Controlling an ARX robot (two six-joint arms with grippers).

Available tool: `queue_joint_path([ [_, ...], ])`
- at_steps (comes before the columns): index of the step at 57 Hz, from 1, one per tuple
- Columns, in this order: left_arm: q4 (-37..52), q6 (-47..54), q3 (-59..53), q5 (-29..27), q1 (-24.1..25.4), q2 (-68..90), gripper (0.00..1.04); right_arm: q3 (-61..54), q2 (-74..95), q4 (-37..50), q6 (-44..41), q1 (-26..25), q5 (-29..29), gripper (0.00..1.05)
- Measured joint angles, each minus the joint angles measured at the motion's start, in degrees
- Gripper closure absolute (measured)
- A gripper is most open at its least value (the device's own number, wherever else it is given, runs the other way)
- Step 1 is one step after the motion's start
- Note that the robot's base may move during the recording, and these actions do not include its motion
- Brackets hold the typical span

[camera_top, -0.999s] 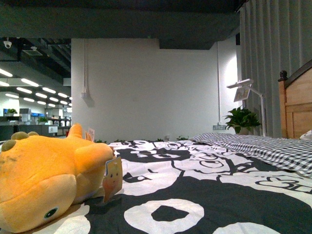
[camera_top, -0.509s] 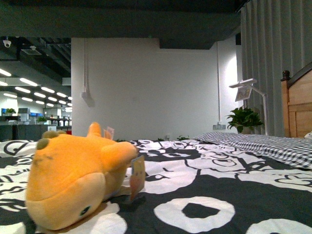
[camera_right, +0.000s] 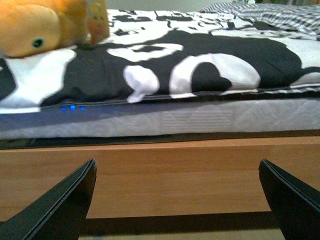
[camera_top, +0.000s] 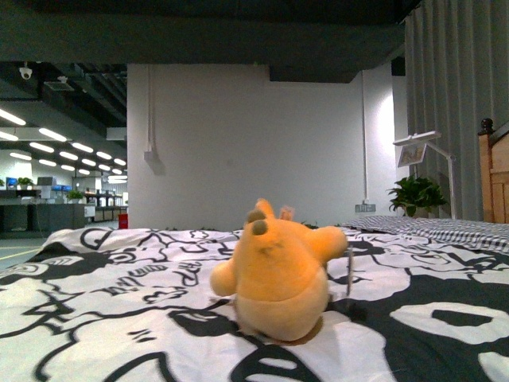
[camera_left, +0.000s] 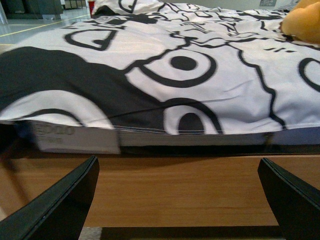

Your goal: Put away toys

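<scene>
On the duvet (camera_top: pixel 119 270), near the middle of the front view, the plush (camera_top: pixel 278 274) lies set back from the near edge, with bare patterned cloth on every side. A tag (camera_top: pixel 348 270) hangs at its right flank. To the far right a checked cover (camera_top: pixel 453 231) meets the headboard (camera_top: pixel 497 171), well apart from the plush.

Both grippers sit low, outside the bed, facing its wooden rail (camera_left: pixel 180 185). The left gripper (camera_left: pixel 177 200) has its fingers (camera_left: pixel 60 200) spread wide and holds nothing. Above the rail the duvet hem overhangs, and the plush (camera_left: pixel 302 22) shows far across the cover. The right gripper (camera_right: pixel 176 200) is likewise spread wide and empty, its fingers (camera_right: pixel 55 200) apart from the rail (camera_right: pixel 175 175). Above the rail the mattress (camera_right: pixel 200 117) side shows under the hem. From this wrist the plush (camera_right: pixel 40 25) lies beyond the edge, its black eye showing and its tag (camera_right: pixel 97 20) just beside it.
</scene>
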Motion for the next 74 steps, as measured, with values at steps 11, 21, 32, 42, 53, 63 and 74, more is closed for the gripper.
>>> queue_joint_path([
  [11,0.0,0.0,0.0,-0.1,0.0,-0.1,0.06,0.0,0.0,0.0,0.0,-0.1,-0.3,0.07],
  [21,0.0,0.0,0.0,0.0,0.0,-0.1,0.06,0.0,0.0,0.0,0.0,-0.1,-0.2,0.07],
  [32,0.0,0.0,0.0,0.0,0.0,-0.1,0.06,0.0,0.0,0.0,0.0,-0.1,-0.2,0.07],
  [42,0.0,0.0,0.0,0.0,0.0,-0.1,0.06,0.0,0.0,0.0,0.0,-0.1,-0.2,0.07],
  [53,0.0,0.0,0.0,0.0,0.0,-0.1,0.06,0.0,0.0,0.0,0.0,-0.1,-0.2,0.07],
  [63,0.0,0.0,0.0,0.1,0.0,-0.1,0.06,0.0,0.0,0.0,0.0,-0.1,-0.1,0.07],
  [74,0.0,0.0,0.0,0.1,0.0,-0.1,0.06,0.0,1.0,2.1,5.7,2.8,8.8,0.07],
])
